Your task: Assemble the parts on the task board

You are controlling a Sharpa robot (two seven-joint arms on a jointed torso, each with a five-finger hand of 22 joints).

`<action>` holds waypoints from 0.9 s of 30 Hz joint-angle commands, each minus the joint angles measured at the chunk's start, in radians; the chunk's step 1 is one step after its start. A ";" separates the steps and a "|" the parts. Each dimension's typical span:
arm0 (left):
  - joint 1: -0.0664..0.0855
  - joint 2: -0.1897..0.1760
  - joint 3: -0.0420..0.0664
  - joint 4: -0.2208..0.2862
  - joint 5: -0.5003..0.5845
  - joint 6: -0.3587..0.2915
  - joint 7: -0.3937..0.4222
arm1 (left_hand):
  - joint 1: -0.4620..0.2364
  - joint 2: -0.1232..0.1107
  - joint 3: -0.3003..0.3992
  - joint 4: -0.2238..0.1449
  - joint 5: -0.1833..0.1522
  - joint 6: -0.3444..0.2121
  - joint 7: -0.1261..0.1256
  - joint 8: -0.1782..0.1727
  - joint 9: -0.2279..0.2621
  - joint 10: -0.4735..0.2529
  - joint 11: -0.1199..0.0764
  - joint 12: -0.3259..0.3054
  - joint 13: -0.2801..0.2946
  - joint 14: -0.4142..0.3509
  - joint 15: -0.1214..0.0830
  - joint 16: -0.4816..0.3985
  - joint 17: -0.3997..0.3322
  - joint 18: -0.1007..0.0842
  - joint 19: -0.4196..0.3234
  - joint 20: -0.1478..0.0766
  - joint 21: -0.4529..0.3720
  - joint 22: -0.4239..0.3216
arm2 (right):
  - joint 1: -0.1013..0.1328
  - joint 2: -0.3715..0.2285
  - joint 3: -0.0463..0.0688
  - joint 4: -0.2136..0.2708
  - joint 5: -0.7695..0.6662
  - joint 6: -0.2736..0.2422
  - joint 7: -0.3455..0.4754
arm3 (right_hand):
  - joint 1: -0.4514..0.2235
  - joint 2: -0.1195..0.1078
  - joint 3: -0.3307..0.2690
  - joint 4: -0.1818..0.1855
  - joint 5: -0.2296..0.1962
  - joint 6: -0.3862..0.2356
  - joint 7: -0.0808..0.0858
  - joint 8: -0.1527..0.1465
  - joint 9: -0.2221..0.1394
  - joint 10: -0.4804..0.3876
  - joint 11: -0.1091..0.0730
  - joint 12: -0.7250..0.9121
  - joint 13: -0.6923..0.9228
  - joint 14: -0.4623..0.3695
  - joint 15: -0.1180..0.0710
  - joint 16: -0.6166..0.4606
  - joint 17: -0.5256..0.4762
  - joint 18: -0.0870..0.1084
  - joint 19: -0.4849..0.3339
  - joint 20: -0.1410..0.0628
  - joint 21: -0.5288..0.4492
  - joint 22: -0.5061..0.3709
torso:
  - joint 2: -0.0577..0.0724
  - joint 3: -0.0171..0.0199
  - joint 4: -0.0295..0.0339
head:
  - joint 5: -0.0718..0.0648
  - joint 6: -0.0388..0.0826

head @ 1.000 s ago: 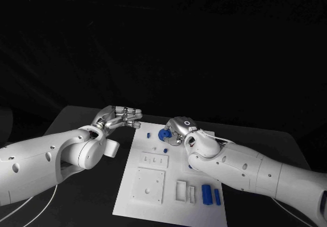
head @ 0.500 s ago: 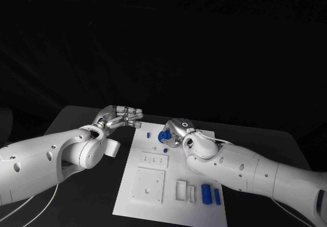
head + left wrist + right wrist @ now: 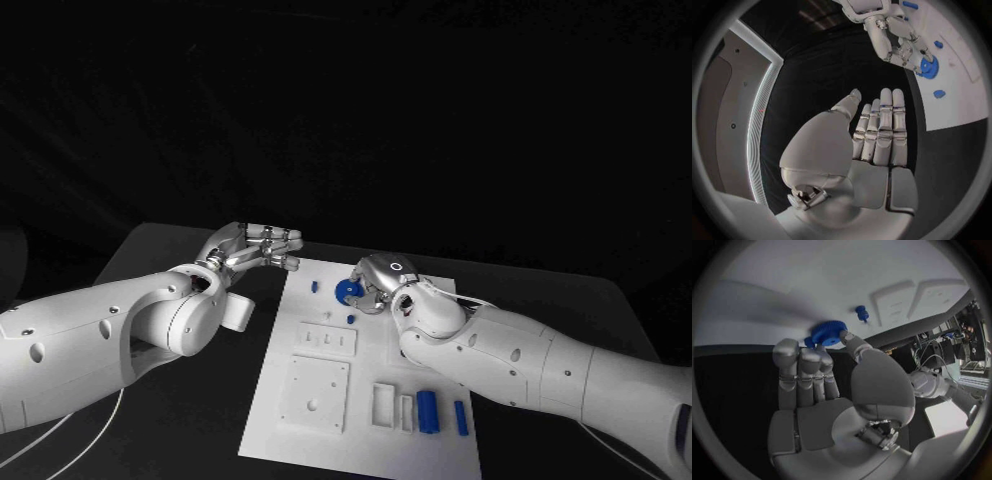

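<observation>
The white task board (image 3: pixel 325 410) lies mid-table. At its far end my right hand (image 3: pixel 381 279) pinches a blue gear (image 3: pixel 348 291) between thumb and fingers. The right wrist view shows the fingertips (image 3: pixel 811 351) against the gear (image 3: pixel 828 332), which sits on the board (image 3: pixel 773 295), with a small blue peg (image 3: pixel 861 313) just beyond. My left hand (image 3: pixel 257 246) hovers beside the board's far left corner, holding nothing. In its wrist view the fingers (image 3: pixel 882 125) lie straight and empty, with the gear (image 3: pixel 928 66) and my right hand (image 3: pixel 897 39) ahead.
Two small blue pegs (image 3: pixel 315 286) (image 3: pixel 351 319) stand on the board near the gear. Two long blue pieces (image 3: pixel 427 405) (image 3: pixel 460 417) lie at the board's near right, beside raised white blocks (image 3: pixel 319 388). Black table (image 3: pixel 173 255) surrounds the board.
My right hand has edged slightly nearer with the gear. One long blue piece at the near right has shifted a little. The left hand has not moved.
</observation>
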 commanded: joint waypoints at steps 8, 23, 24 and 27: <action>0.000 0.000 0.001 0.003 0.000 0.016 0.004 | -0.010 0.003 0.000 0.004 -0.003 -0.004 0.000 -0.004 0.001 0.004 -0.001 0.000 0.001 -0.001 -0.001 0.007 0.001 0.007 -0.003 0.003 0.003 -0.001 | -0.007 0.000 -0.004 -0.003 0.070 0.074 0.012 | -0.150 -0.044 0.025 0.124 -0.136 -0.020 0.001 -0.006 -0.004 -0.005 0.002 -0.007 -0.005 -0.002 -0.005 0.001 0.018 -0.010 0.059 -0.008 -0.005 0.072 | -0.001 -0.0003 -0.0009 | -0.002 0.001; 0.000 -0.005 0.001 0.002 0.000 0.014 0.004 | -0.011 0.003 -0.001 0.005 -0.003 -0.005 0.000 -0.004 0.001 0.004 -0.001 0.000 0.001 -0.001 -0.001 0.007 0.001 0.007 -0.003 0.003 0.003 -0.003 | -0.008 -0.043 -0.003 0.048 0.105 -0.001 0.024 | -0.121 -0.061 -0.018 0.212 -0.136 -0.026 0.002 -0.006 -0.004 0.002 0.003 -0.002 0.003 0.003 -0.005 0.003 0.042 -0.010 0.061 -0.008 0.010 0.077 | -0.001 0.0007 -0.0019 | -0.003 0.002; 0.000 -0.006 0.001 0.001 0.000 0.014 0.004 | -0.011 0.003 -0.001 0.005 -0.003 -0.005 0.000 -0.004 0.001 0.004 -0.001 0.000 0.001 -0.001 -0.001 0.007 0.001 0.007 -0.003 0.003 0.003 -0.003 | -0.008 -0.053 -0.001 0.058 0.112 -0.019 0.030 | -0.116 -0.062 -0.013 0.204 -0.136 -0.027 0.003 -0.007 -0.004 0.003 0.003 -0.002 0.004 0.003 -0.005 0.003 0.043 -0.010 0.061 -0.009 0.012 0.078 | -0.001 0.0012 -0.0031 | -0.002 0.002; 0.000 -0.010 0.001 0.000 0.000 0.013 0.005 | -0.011 0.003 -0.001 0.005 -0.003 -0.005 0.000 -0.004 0.001 0.004 -0.001 0.000 0.001 -0.001 -0.001 0.007 0.001 0.007 -0.003 0.003 0.003 -0.003 | -0.008 -0.086 0.010 0.090 0.164 -0.058 0.069 | -0.093 -0.060 -0.009 0.180 -0.136 -0.062 0.013 -0.008 -0.009 -0.005 0.008 -0.012 -0.002 -0.003 -0.003 -0.009 0.033 -0.008 0.057 -0.007 -0.002 0.074 | -0.003 0.0019 -0.0062 | -0.001 0.001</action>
